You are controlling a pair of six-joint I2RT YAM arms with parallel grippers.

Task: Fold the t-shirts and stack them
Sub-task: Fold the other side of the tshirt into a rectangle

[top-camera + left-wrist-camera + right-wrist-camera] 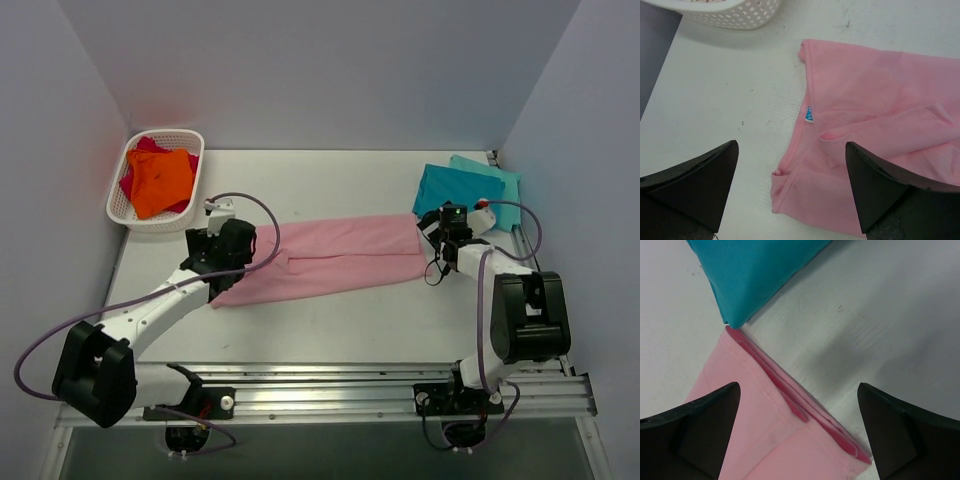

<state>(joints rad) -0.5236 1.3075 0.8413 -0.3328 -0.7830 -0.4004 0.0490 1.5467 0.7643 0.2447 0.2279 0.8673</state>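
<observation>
Pink tee [330, 262] lies folded into a long band across the bench [350, 330].
Left end effector [228, 246] hangs over the tee's left end, fingers spread wide, gripping nothing; right end effector [447, 226] hangs over its right end, likewise spread and empty. Folded teal tee [452, 188] sits just beyond the pink tee's right corner, a turquoise tee [498, 183] partly under it. White basket [160, 222] stands beyond its left end.

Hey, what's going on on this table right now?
Two robot arms are folding t-shirts. The pink t-shirt lies folded into a long strip; the left gripper and right gripper hang open over its two ends, holding nothing. A folded teal t-shirt and a turquoise t-shirt lie by its right end, and a basket of clothes sits far left.
</observation>
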